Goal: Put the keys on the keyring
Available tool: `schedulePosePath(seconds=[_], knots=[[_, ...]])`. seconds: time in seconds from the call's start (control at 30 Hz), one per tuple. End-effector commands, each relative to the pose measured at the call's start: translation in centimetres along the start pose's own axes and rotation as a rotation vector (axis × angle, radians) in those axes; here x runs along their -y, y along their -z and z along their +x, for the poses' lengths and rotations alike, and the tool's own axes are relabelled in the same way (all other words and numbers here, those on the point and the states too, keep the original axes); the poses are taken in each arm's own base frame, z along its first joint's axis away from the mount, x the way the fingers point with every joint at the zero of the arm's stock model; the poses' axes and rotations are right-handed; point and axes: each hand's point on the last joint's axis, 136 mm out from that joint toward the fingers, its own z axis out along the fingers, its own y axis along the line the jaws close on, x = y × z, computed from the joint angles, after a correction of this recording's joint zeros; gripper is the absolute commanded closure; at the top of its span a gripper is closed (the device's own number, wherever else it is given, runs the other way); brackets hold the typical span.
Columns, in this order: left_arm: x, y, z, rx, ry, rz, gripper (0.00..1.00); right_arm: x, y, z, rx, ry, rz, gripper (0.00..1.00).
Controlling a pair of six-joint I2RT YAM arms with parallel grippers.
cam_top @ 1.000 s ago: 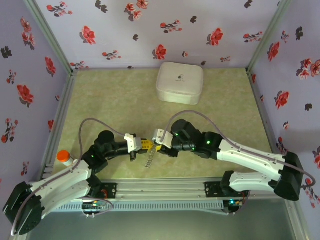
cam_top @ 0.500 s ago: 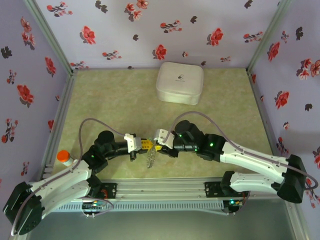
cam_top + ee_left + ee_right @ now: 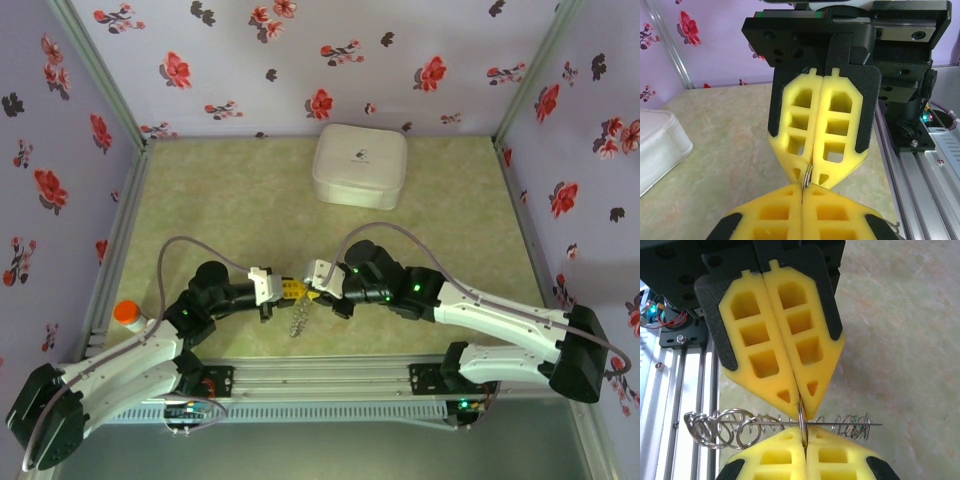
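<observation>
Three walls papered in lavender with red and black flowers enclose the workspace: the back wall (image 3: 300, 60) well beyond the jaws, the left wall (image 3: 50, 150) and the right wall (image 3: 590, 150) well apart from them on either side, joined by grey metal corner posts (image 3: 98, 70). The table surface (image 3: 230, 200), a pale green-beige marbled sheet, lies beneath the jaws, and an aluminium rail (image 3: 330, 380) runs along its near edge behind them. Lighting is even, with only soft shadows.

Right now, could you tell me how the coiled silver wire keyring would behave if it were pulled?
The coiled silver wire keyring looks thin and loosely looped, so it likely flexes and stretches. Pinched at one loop between the left gripper and right gripper, it may swing or slip.
</observation>
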Motion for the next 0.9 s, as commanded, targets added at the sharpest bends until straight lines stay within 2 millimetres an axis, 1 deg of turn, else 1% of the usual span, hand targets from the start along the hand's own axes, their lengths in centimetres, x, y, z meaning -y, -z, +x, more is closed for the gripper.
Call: schedulePosePath(seconds=[0.0,0.03,0.07,0.1,0.13,0.3,0.4,0.5,0.63,0.73,0.87], knots=[[-0.1,0.0,-1.6,0.049,-0.043,0.000,0.86,0.0,0.3,-1.0,0.024,0.013,-0.008,0.99],[-0.1,-0.1,-1.4,0.043,-0.045,-0.002,0.71,0.0,0.4,-0.8,0.013,0.012,-0.004,0.99],[-0.2,0.0,-1.3,0.038,-0.051,-0.004,0.63,0.1,0.5,-0.7,-0.004,0.011,0.002,1.00],[-0.2,-0.1,-1.1,0.030,-0.052,-0.006,0.60,0.2,0.7,-0.4,-0.025,0.013,0.004,1.00],[-0.2,-0.1,-0.9,0.021,-0.052,-0.008,0.59,0.2,0.8,-0.1,-0.047,0.015,0.008,1.00],[0.1,-0.2,1.1,-0.056,-0.047,0.010,0.64,0.5,1.3,1.6,-0.204,0.057,0.016,1.00],[0.2,-0.3,1.4,-0.073,-0.045,0.017,0.65,0.4,1.3,2.1,-0.289,0.101,0.006,1.00],[0.2,-0.3,1.4,-0.074,-0.044,0.018,0.64,0.4,1.2,1.7,-0.326,0.133,-0.001,1.00],[0.2,-0.2,1.2,-0.065,-0.046,0.014,0.65,0.0,0.7,0.6,-0.316,0.154,-0.022,1.00],[0.2,-0.2,1.1,-0.060,-0.043,0.012,0.68,-0.2,0.3,-0.1,-0.290,0.155,-0.034,0.99],[0.2,-0.2,0.7,-0.042,-0.037,0.009,0.75,-0.4,0.0,-0.3,-0.271,0.149,-0.036,1.00]])
